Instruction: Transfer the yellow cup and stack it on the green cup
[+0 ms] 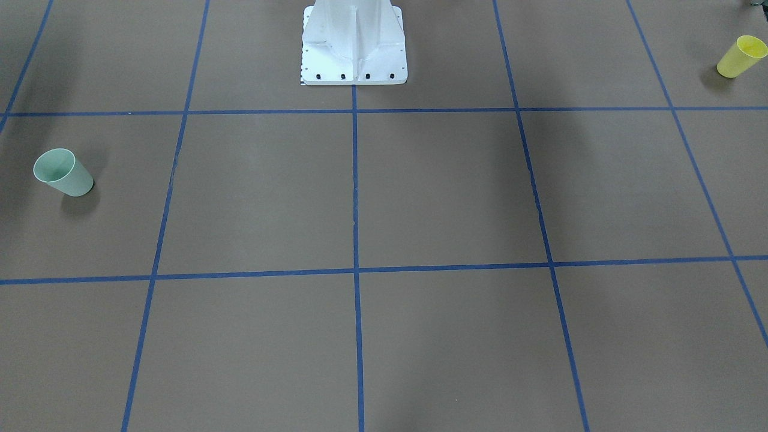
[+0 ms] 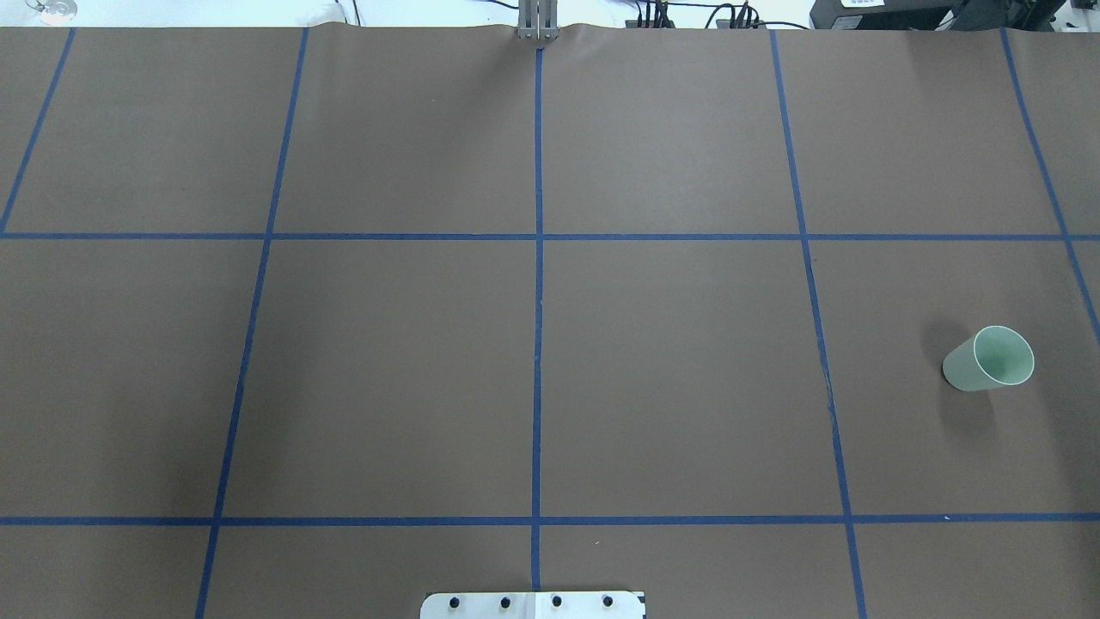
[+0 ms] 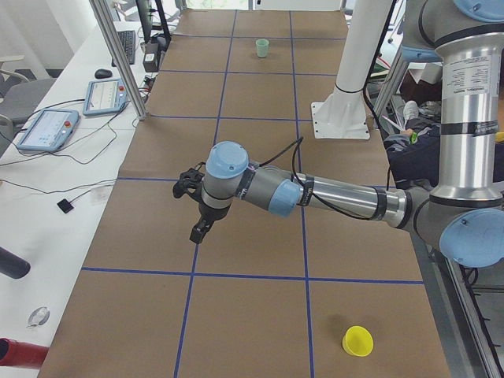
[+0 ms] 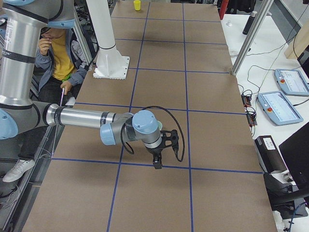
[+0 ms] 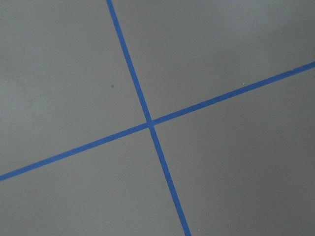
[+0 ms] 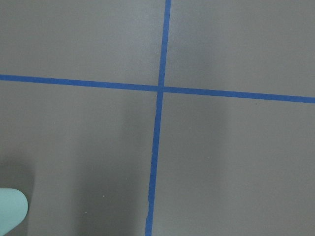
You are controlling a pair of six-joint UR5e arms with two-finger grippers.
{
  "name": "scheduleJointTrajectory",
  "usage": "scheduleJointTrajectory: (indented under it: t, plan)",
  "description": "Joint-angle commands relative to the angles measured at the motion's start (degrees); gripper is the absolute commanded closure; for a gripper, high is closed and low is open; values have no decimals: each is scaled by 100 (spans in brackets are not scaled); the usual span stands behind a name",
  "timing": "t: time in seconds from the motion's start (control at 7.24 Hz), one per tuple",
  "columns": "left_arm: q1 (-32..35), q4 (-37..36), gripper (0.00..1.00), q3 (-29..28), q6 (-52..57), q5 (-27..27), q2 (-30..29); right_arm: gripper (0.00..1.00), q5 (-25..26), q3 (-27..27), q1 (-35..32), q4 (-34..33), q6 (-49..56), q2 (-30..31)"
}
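Note:
The yellow cup (image 1: 741, 57) stands upright on the table's far end on my left side; it also shows in the exterior left view (image 3: 357, 341) and the exterior right view (image 4: 137, 5). The green cup (image 1: 63, 173) stands upright on my right side, also in the overhead view (image 2: 988, 358) and at the right wrist view's lower left edge (image 6: 11, 209). My left gripper (image 3: 197, 232) hangs above the table, well away from the yellow cup. My right gripper (image 4: 157, 163) hangs above the table near the green cup. Both are open.
The table (image 2: 395, 370) is brown paper with a blue tape grid. The white robot base (image 1: 354, 45) stands at its middle edge. A person (image 4: 60, 58) sits behind the robot. Tablets (image 4: 287, 94) and cables lie on the side bench.

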State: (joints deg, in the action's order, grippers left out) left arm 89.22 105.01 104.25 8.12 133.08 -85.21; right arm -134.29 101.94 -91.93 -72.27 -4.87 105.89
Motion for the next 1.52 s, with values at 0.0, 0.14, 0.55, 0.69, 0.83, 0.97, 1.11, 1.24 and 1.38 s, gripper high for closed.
scheduleJointTrajectory:
  t: [0.0, 0.14, 0.55, 0.69, 0.83, 0.97, 1.11, 1.24, 1.38]
  plan:
    - [-1, 492, 0, 8, -38, -28, 197, 0, -36, -191, 0, 20, 12, 55]
    - [-1, 503, 0, 34, -117, -37, 215, 0, -36, -227, 0, 20, 12, 55]
    - [-18, 1193, 0, 122, -2132, -974, 521, 0, -928, -876, 0, 20, 21, 64]
    - [-19, 1475, 0, 122, -2974, -1003, 636, 0, -1002, -956, 0, -6, 21, 107]
    - [-88, 1617, 0, 131, -3905, -1291, 611, 0, -933, -956, 26, -15, 30, 125]
    - [-437, 1654, 0, 183, -4662, -2059, 611, 0, -872, -956, 96, -15, 30, 125]
    - [-1015, 1637, 0, 183, -5436, -3155, 637, 0, -862, -956, 105, -24, 30, 143]
    - [-1438, 1410, 0, 183, -6348, -4018, 750, 0, -862, -956, 114, -15, 30, 134]
    - [-1729, 668, 0, 183, -7315, -4975, 769, 0, -862, -956, 140, -15, 30, 134]
